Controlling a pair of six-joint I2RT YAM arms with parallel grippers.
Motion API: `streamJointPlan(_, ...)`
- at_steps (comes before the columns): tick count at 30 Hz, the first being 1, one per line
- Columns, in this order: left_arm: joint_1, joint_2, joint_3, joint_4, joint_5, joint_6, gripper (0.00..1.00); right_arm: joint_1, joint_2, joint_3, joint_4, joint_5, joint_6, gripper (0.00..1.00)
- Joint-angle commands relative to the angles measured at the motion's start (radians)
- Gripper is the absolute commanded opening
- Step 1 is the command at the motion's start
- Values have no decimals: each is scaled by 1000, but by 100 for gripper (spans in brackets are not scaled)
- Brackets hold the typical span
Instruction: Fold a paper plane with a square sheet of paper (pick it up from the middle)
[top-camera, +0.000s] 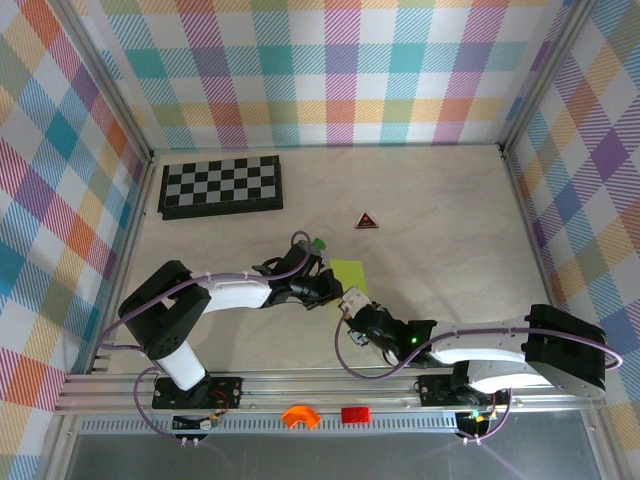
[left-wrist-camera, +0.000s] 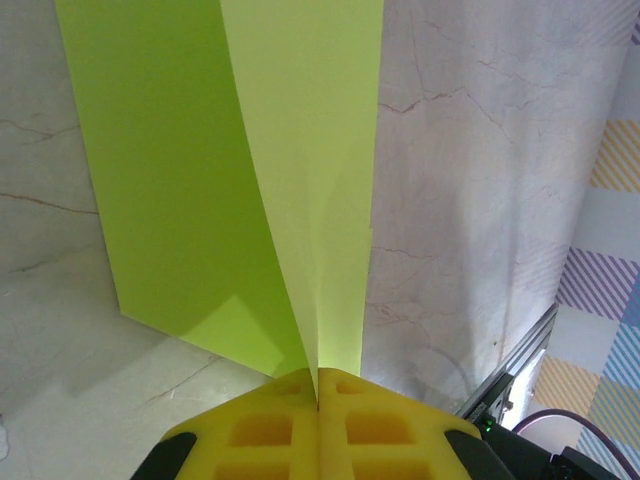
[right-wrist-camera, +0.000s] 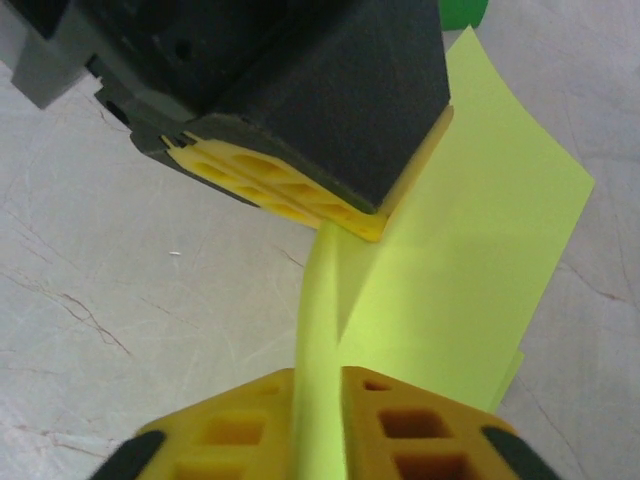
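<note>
A lime yellow-green sheet of paper, folded along a centre crease, lies partly on the table in front of the arms. My left gripper is shut on its near edge; in the left wrist view the crease runs straight into the closed yellow pads. My right gripper is closing on a raised fold of the paper between its pads. The left gripper's black body hangs just beyond it, and its yellow pads clamp the same fold. The paper's far end is visible in the top view.
A black-and-white checkerboard lies at the back left. A small red triangular piece sits mid-table and a tiny green block is beside the left wrist. An orange part and a red block rest on the front rail.
</note>
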Motion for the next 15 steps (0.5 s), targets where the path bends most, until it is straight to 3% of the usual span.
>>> streamJointPlan(1,7,8,-1,-10,5,8,8,-6,2,28,18,-25,16,12)
streamJointPlan(4,7,3,1,-16,1,17,16,-15,10,31,12,-49,32,6)
streamJointPlan(8,9,-33,20,-95,-46,60,34,-53,12,43,-12,-149,83,4)
streamJointPlan(15,26,-157,40,-268,-206,134,50,-273,45,56,9,-730,267,6)
